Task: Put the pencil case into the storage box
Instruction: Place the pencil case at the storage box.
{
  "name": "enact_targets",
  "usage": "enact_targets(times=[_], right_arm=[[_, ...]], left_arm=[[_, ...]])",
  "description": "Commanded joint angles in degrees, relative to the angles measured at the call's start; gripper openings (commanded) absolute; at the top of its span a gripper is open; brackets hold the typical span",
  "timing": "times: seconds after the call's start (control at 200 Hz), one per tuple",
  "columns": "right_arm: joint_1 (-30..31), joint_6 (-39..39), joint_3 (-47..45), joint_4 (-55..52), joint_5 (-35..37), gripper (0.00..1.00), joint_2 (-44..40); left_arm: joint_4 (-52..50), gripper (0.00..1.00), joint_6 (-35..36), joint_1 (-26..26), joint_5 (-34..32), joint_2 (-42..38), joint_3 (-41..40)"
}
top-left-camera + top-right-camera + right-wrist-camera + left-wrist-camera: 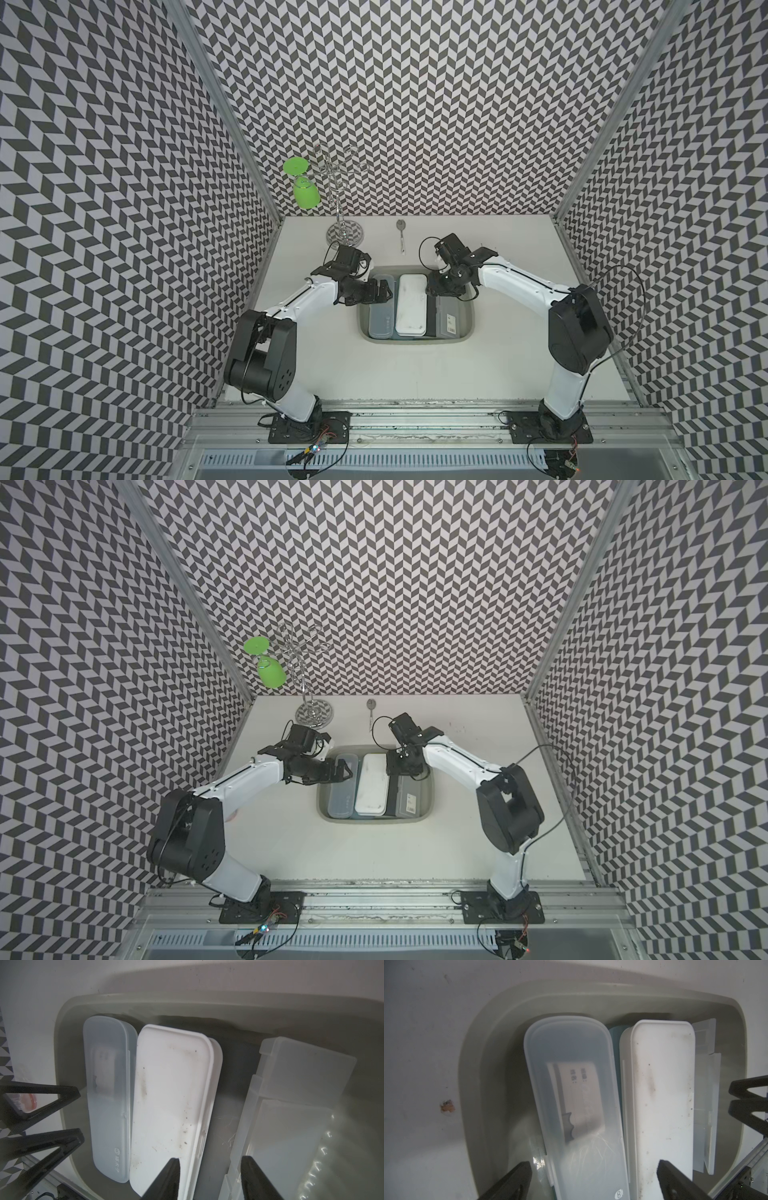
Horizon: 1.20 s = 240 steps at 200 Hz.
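While three pencil cases (372, 787) lie side by side inside the storage box (468, 320), the left gripper (388, 291) and right gripper (431, 289) hover over its far end.
The left gripper, jaws spread wide and empty, hangs above the far end of the frosted blue-grey case (381, 320) along the box's left wall. The right gripper, jaws partly apart and holding nothing, hangs over the gap between the white case (410, 305) in the box's middle and the clear case (446, 309), which bears a barcode label (451, 330), along the box's right wall.
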Motion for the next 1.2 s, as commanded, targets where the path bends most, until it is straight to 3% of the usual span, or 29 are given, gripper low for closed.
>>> enact_targets(times=[0.0, 0.466, 0.816, 1.197], right_arm=[[0.29, -1.05, -1.56, 3.7, -0.84, 0.51, 1.27], [0.28, -3.1, -6.8, 6.32, 0.49, 0.51, 3.74], [0.33, -3.88, 3.66, -3.06, 3.83, 0.51, -1.58], [0.27, -5.52, 1.51, -6.01, 10.46, 0.33, -0.11]], left_arm=[[-1.18, 1.0, 1.23, 0.82, 0.05, -0.65, -0.84], [-1.04, 1.0, 0.86, 1.18, 0.24, 0.2, 0.22], [-1.11, 1.0, 0.62, 1.36, 0.28, 0.01, -0.03], [-1.28, 1.0, 0.67, 1.39, 0.52, 0.66, 0.75]])
